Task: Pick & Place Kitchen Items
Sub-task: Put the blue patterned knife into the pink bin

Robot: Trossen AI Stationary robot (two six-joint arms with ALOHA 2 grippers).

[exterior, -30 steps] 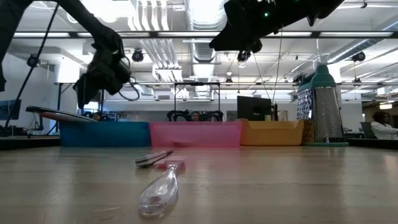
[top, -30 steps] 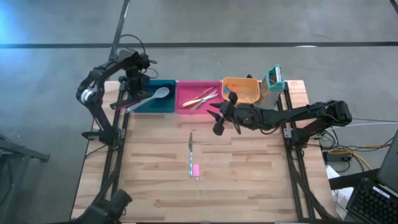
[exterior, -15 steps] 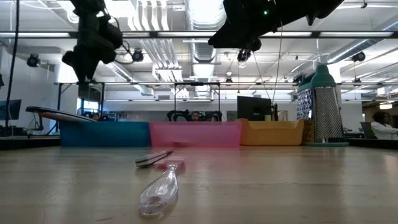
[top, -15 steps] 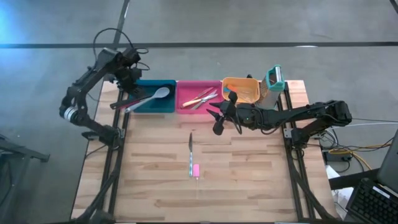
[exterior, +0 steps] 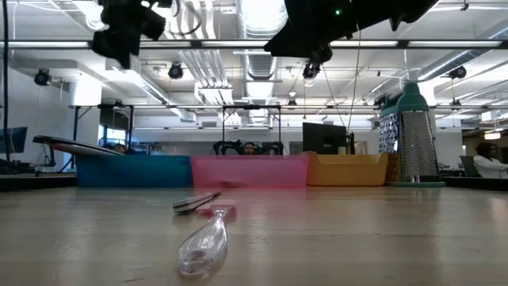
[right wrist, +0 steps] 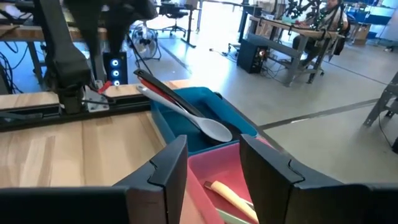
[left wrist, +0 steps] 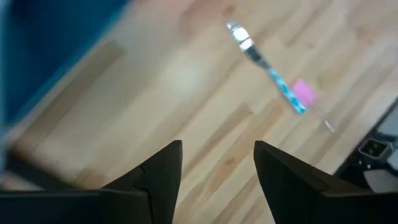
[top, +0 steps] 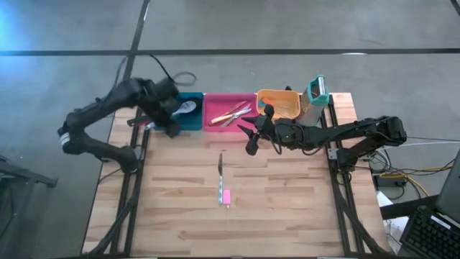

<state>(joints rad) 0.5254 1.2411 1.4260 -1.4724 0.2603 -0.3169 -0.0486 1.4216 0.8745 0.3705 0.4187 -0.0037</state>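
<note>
A metal knife with a blue handle (top: 220, 171) and a clear spoon with a pink handle (top: 226, 197) lie flat mid-table; both also show in the left wrist view (left wrist: 267, 71) and the low view (exterior: 202, 238). The teal bin (top: 192, 122) holds a grey spoon (top: 185, 108) and long black spoons (top: 140, 124) that rest on its left rim. The pink bin (top: 215, 124) holds cutlery (top: 233, 112). My left gripper (top: 172, 128) is open and empty, high above the teal bin's near edge. My right gripper (top: 246, 138) is open and empty, above the table near the pink bin.
An orange bin (top: 282, 105) and the upright teal-and-white grater (top: 315, 91) stand at the far right. The three bins line the far edge. Bare wooden table (top: 287, 201) lies around the two utensils, toward the near edge.
My left gripper has risen from over the teal bin, swung toward the far left corner, then come back toward the table's near edge, over the bin's front rim, staying open and empty. The spoons in the bin lie as before.
</note>
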